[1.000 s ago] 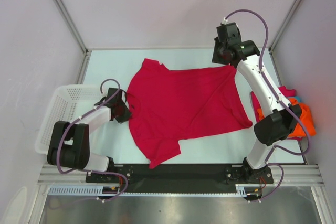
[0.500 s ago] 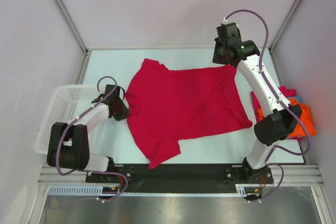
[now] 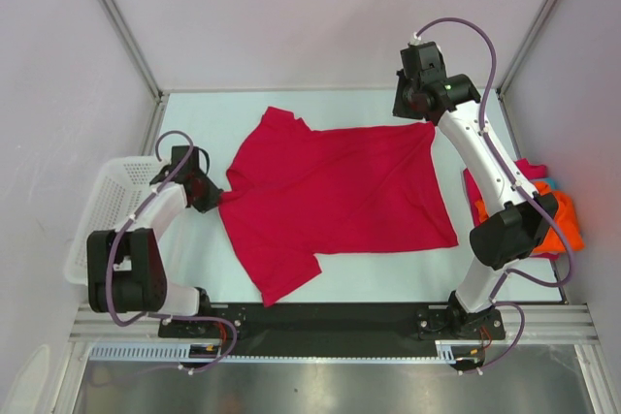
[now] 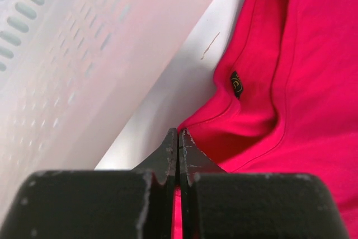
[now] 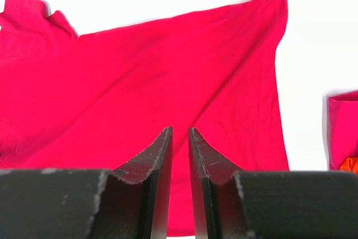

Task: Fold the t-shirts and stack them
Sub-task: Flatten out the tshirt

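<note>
The left gripper (image 4: 178,136) is clenched on the neck edge of the red t-shirt (image 3: 340,191), close beside the white basket (image 3: 116,191). The right gripper (image 5: 179,133) hovers high above the shirt with its jaws a narrow slit apart, holding nothing. The shirt lies spread across the middle of the desk (image 3: 209,123). An orange shirt (image 3: 571,228) and a pink shirt (image 3: 530,170) are heaped at the desk's right edge.

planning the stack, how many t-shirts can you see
4: a red shirt spread mid-table, and magenta, teal and orange ones piled at the right edge; more may be hidden.
</note>
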